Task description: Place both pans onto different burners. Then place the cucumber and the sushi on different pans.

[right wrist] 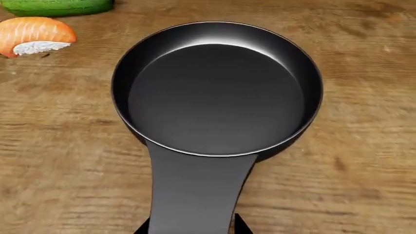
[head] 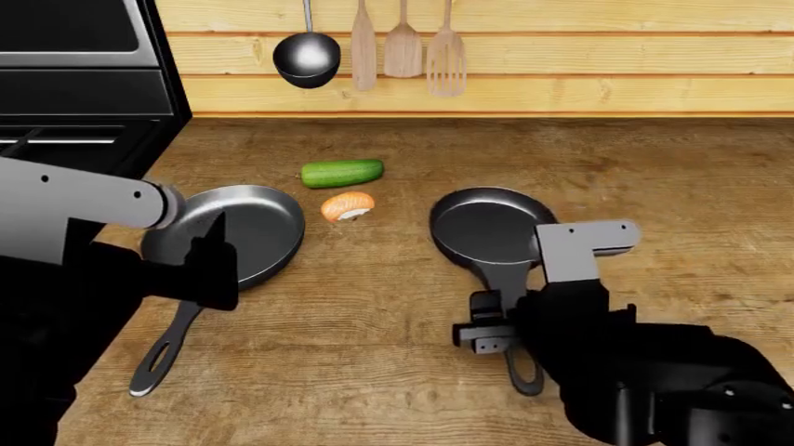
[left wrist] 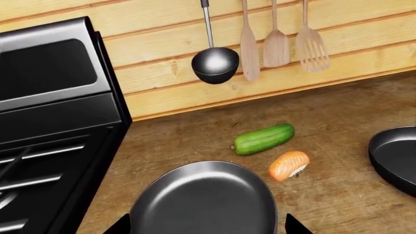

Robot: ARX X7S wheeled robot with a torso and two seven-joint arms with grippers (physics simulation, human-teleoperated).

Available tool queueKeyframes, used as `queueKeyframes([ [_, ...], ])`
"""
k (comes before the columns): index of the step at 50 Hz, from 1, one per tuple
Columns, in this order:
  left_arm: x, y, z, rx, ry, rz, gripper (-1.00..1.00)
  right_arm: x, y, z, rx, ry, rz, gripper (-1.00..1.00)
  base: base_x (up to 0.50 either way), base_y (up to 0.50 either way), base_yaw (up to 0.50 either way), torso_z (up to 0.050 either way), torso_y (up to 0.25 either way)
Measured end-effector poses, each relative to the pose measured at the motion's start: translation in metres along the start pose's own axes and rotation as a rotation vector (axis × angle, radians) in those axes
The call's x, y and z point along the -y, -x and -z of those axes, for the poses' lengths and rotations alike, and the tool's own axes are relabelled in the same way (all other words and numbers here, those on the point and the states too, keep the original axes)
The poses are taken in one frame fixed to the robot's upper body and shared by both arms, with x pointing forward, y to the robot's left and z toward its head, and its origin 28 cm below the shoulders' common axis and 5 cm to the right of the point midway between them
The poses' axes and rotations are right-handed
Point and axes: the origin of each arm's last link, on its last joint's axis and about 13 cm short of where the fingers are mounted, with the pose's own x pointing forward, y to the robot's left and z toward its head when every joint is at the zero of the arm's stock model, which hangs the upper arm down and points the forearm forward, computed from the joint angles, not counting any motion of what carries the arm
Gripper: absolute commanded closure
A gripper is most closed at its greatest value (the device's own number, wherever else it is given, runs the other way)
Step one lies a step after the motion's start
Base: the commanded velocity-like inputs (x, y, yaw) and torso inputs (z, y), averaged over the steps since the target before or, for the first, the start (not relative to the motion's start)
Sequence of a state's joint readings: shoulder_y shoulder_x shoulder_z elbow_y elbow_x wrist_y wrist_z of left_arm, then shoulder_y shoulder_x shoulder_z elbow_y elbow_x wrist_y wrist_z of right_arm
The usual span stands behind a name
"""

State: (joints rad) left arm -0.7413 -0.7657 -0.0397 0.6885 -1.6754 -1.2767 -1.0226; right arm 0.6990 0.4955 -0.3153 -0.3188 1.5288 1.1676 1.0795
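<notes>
Two dark pans lie on the wooden counter. The left pan [head: 242, 226] [left wrist: 204, 197] sits beside the stove, and my left gripper [head: 208, 271] [left wrist: 206, 225] hovers over its near rim, open, its fingertips [left wrist: 122, 225] wide of the pan. The right pan [head: 488, 226] [right wrist: 217, 92] has its handle [right wrist: 194, 190] between the fingers of my right gripper [right wrist: 193, 226] [head: 494, 333], which hug both edges. Between the pans lie the green cucumber [head: 341, 173] [left wrist: 263, 138] and the salmon sushi [head: 348, 205] [left wrist: 289, 165]. Only the grates [left wrist: 36, 168] over the burners show.
The black stove [head: 77, 88] stands at the far left, its oven-like back panel [left wrist: 46, 68] raised. A steel ladle [head: 307, 56] and wooden utensils [head: 401, 42] hang on the plank wall behind the counter [head: 694, 186].
</notes>
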Motion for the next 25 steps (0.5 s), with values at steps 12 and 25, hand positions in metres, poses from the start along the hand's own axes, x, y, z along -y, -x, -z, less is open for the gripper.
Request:
queueKeyframes([
  [12,0.000,0.000,0.000,-0.005,0.003,-0.001,-1.00,0.002,0.035,-0.021,0.107,0.026,-0.004,1.00,0.00,0.00,0.00,0.000,0.002],
  [25,0.000,-0.002,-0.007,-0.126,0.106,0.050,-1.00,0.006,0.066,-0.034,0.204,0.055,0.016,1.00,0.00,0.00,0.00,0.000,0.002],
])
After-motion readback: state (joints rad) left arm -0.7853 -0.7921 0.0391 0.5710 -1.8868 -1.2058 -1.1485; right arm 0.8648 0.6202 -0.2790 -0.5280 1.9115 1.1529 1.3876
